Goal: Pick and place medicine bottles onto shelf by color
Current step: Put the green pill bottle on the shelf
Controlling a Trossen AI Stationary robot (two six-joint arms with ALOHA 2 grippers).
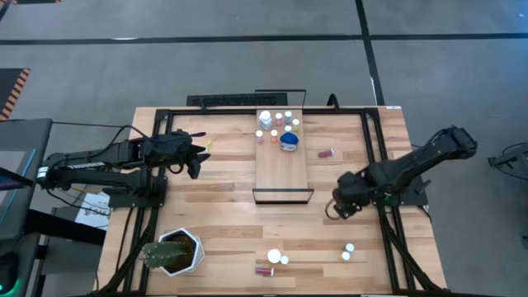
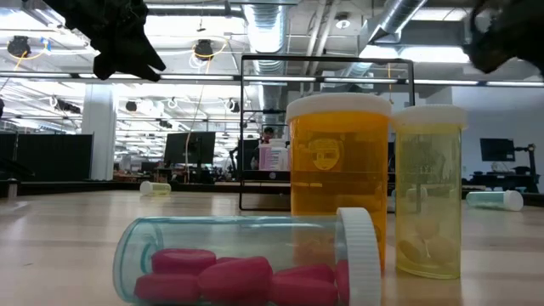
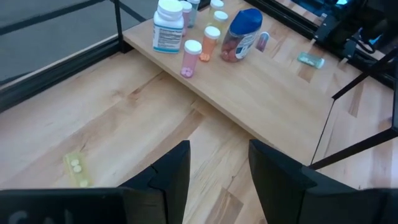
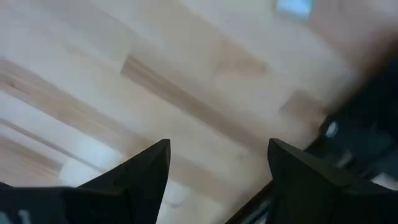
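Wooden shelf [image 1: 282, 169] already carries a tight cluster of medicine bottles [image 1: 276, 125] at its far end, so another placement risks toppling one. Both the right gripper [image 1: 340, 208] and left gripper [image 1: 196, 157] hover apart and empty; the loose bottles [image 1: 274, 256] lie scattered over the table

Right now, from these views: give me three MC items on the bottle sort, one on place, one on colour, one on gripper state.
1. Where do most upright bottles stand?
A. At the shelf's far end, away from its dark frame
B. Beside the plant pot
C. Under the right gripper

2. What colour are the pills in the lying clear bottle nearest the low camera?
A. Green
B. Pink
C. White

3. What is the left gripper holding?
A. A blue bottle
B. Nothing
C. A white cap

Answers:
1. A, the cluster sits on the shelf at that end.
2. B, the lying bottle shows pink pills.
3. B, the left gripper shows bare wood between its fingers.
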